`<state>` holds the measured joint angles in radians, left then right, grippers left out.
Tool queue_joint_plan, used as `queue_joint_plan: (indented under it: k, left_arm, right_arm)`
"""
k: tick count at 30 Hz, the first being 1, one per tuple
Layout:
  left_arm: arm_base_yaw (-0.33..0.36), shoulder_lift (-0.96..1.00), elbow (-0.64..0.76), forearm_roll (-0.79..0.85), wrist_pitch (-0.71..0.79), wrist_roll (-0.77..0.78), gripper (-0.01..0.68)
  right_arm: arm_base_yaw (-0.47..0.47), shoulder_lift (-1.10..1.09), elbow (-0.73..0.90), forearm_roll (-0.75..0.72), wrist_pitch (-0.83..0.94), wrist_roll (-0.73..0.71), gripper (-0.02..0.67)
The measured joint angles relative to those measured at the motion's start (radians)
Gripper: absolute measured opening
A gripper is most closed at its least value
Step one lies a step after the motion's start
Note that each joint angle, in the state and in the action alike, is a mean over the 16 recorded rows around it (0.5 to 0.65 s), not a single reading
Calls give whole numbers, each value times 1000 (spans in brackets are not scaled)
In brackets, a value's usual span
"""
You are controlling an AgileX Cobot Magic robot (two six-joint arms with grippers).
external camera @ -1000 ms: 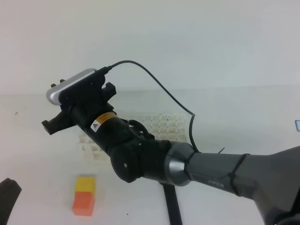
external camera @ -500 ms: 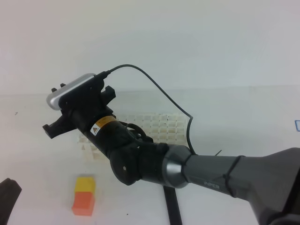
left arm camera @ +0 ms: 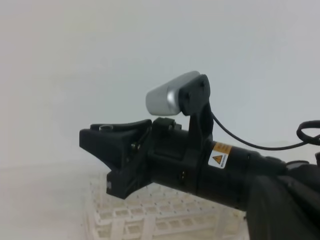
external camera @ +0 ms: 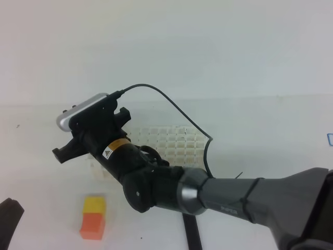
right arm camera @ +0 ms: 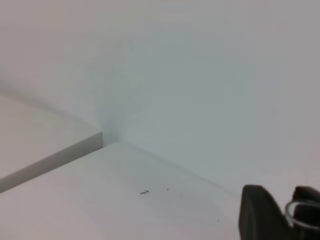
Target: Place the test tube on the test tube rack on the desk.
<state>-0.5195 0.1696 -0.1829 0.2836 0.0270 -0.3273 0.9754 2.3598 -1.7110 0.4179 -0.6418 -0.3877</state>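
Note:
The white lattice test tube rack (external camera: 174,141) stands on the white desk (external camera: 41,177), partly hidden behind my right arm. It also shows in the left wrist view (left arm camera: 150,220). My right gripper (external camera: 61,153) reaches across to the left, raised past the rack's left end, and shows side-on in the left wrist view (left arm camera: 111,162). In the right wrist view its fingers (right arm camera: 260,217) are closed around the round clear rim of the test tube (right arm camera: 299,216). The tube does not show in the other views. A black part at the lower left edge (external camera: 8,219) looks like my left gripper.
A small yellow-and-orange block (external camera: 93,217) stands on the desk in front of the rack's left end. A black rod (external camera: 190,234) lies at the front, under my right arm. The right arm's cable (external camera: 182,107) loops above the rack.
My right gripper and wrist have shifted slightly right and down, and more of the rack's top shows behind the arm. The block and the black part at lower left have not moved.

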Motion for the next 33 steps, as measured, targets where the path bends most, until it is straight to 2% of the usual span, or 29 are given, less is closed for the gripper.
queue_joint_plan:
  k: [16,33]
  left_arm:
    - [0,0,0,0,0,0,-1]
    - [0,0,0,0,-1,0,-1]
  right_arm:
    - [14,-30,88,16,-67,28,117]
    - [14,-22,96,-1,-79,47,117]
